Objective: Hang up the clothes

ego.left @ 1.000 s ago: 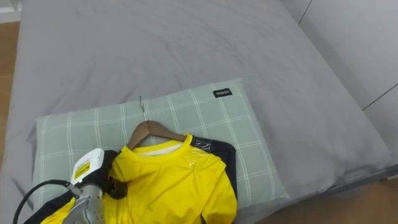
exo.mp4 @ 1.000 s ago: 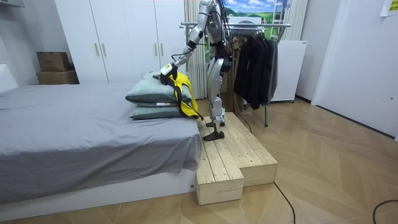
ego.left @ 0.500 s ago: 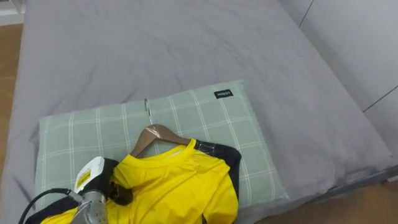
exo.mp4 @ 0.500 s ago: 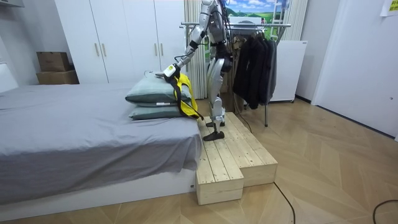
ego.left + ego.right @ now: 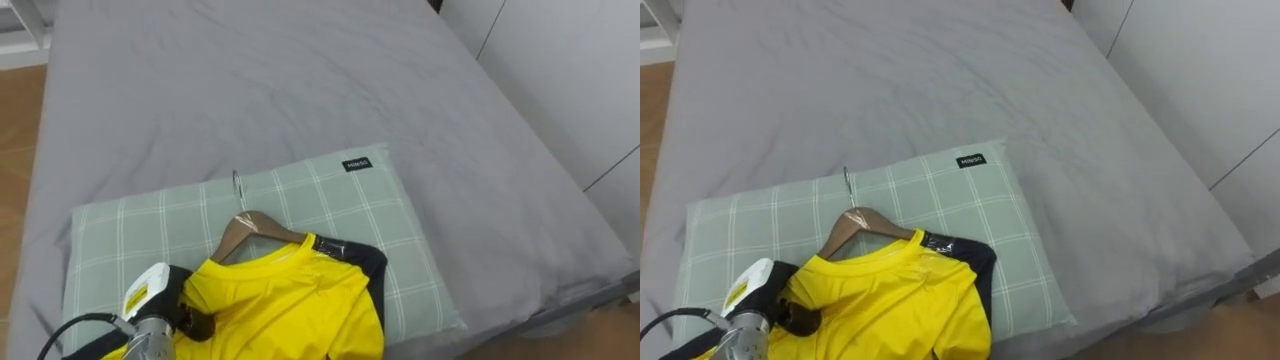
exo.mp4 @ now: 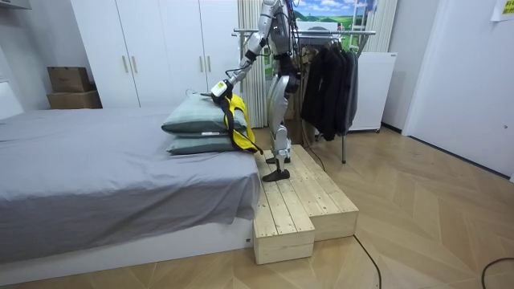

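Yellow shirt (image 5: 290, 305) on hanger (image 5: 255, 228) lies on pillow (image 5: 330, 195); left robot hand (image 5: 193, 322) at shirt's 9 o'clock, we cannot tell grip.

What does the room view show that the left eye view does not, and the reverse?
Room view: the robot standing on a wooden platform beside the bed, a clothes rack with dark garments behind it, wardrobes. Left eye view: the wooden hanger in the yellow shirt, the label on the pillow. Both: bed, checked pillow, yellow shirt, left hand at it.

A yellow shirt (image 5: 290, 305) (dark-trimmed) on a wooden hanger (image 5: 250, 224), apparently lying on the pillow (image 5: 330, 200).
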Motion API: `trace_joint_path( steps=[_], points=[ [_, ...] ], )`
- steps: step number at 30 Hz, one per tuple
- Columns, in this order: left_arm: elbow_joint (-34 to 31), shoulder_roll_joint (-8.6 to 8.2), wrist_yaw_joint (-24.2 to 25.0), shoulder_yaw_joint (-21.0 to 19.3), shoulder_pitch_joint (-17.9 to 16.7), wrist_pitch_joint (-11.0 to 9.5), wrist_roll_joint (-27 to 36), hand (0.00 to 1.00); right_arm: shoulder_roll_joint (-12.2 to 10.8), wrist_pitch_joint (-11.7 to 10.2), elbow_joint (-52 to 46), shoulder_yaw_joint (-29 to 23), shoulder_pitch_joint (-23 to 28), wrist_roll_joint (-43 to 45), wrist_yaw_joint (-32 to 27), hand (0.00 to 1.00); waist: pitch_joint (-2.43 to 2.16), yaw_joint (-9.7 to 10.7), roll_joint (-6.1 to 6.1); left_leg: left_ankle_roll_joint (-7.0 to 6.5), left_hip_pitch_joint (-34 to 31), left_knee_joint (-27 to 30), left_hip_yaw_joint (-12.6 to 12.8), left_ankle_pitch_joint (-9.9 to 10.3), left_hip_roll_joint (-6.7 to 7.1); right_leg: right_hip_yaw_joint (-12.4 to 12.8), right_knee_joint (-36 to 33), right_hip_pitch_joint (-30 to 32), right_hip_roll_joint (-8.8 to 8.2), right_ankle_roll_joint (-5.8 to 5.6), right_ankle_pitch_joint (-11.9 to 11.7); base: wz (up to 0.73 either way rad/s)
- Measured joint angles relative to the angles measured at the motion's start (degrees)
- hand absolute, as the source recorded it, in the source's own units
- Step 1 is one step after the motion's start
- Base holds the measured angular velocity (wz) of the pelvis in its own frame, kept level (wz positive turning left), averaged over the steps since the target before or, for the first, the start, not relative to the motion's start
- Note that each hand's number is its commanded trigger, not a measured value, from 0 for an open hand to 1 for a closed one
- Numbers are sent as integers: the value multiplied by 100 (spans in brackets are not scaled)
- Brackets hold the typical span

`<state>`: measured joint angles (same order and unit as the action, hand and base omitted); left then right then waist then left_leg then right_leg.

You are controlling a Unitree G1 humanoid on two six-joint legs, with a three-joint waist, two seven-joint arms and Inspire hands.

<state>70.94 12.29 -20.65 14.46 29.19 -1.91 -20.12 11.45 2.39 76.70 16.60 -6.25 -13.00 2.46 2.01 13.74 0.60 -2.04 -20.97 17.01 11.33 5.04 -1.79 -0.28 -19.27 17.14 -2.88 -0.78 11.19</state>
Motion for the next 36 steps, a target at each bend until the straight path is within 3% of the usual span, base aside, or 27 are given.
trace_joint_path(
  steps=[4, 8, 21, 26, 30, 36],
  points=[
    [-6, -12, -15, 13, -69, -6, -90, 100, 4, -116, -2, -44, 92, -5, 21, 0, -11, 3, -18, 16, 275, -188, 33, -10, 11, -1, 264, -301, 2, 0, -50, 0],
    [-506, -3, -58, 16, -208, -10, -327, 100, 25, -181, -37, -237, 200, 1, 30, 0, -62, -29, -90, 16, 372, -240, 18, -11, 38, 6, 355, -442, -15, -11, -74, 2],
    [-1360, -19, -179, -29, -561, -105, -584, 100, 59, -363, -90, -461, 554, -45, 24, 0, -102, -168, -137, 73, 1079, -443, -66, 25, 72, -87, 772, -1243, -14, 2, -91, 2],
    [-2086, -16, -472, -132, -947, -246, -583, 100, 63, -374, -65, -880, 770, -45, 5, 0, -147, -172, -179, 89, 1467, -579, -70, 37, 102, -88, 887, -1608, -28, 1, -89, -1],
    [-2479, -17, -618, -139, -1226, -303, -522, 100, 60, -358, -71, -925, 892, -14, -82, 0, -192, -184, -208, 94, 1625, -633, -47, 40, 106, -70, 952, -1756, -28, 1, -86, -3],
    [-2719, -21, -623, -142, -1443, -325, -411, 100, 40, -323, -69, -1123, 978, 83, -158, 0, -211, -190, -140, 94, 1814, -651, -48, 40, 109, -52, 961, -1932, -27, 0, -86, 0]
  ],
)
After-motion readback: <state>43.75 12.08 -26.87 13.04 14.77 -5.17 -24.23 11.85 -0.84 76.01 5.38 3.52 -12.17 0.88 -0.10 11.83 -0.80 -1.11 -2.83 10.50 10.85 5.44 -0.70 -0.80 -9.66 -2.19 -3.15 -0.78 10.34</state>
